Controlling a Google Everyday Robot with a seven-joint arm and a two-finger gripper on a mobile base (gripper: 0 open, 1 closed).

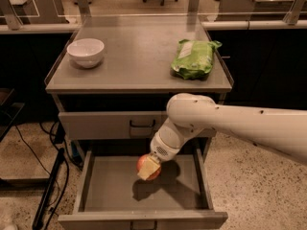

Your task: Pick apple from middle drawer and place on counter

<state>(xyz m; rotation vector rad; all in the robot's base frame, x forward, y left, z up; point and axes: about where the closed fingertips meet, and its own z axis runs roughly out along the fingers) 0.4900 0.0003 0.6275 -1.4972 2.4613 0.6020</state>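
I have the middle drawer [184,193] pulled out towards the camera, its flat grey floor and low side walls in plain sight. The only thing inside its outline is the apple [142,163]. The apple sits near the centre of the drawer, a little towards the back, and its dark shadow falls on the floor just in front of it, so I read it as lifted off the floor rather than resting on it. The gripper [147,170] reaches down into the drawer from the white arm [230,123] on the right and is clamped on the apple, with one pale finger [149,166] lying slantwise across its front. What shows of the apple is round and red-orange, with the finger covering its middle; I cannot make out a stem. The drawer above [96,124] is closed. On the counter [139,56], a white bowl [86,52] stands at the left, showing its white inside and outer side, and a green bag [194,59] lies at the right, well apart from it.
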